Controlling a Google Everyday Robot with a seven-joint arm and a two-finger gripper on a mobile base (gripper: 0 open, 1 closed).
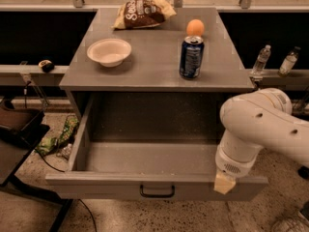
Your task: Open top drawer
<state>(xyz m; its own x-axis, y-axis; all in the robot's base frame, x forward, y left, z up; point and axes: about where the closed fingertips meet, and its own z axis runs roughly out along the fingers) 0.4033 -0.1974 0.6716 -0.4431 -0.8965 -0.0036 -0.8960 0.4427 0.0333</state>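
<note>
The top drawer of the grey metal table is pulled far out toward the camera. Its grey box interior is bare. Its flat front carries a central black bar handle. My gripper hangs from the white arm at the right end of the drawer front and shows only as a beige tip at the front's upper edge. The arm hides the drawer's right side wall.
On the tabletop stand a white bowl, a blue soda can, an orange and a chip bag. Two bottles stand at the right. A dark chair and green litter lie at the left.
</note>
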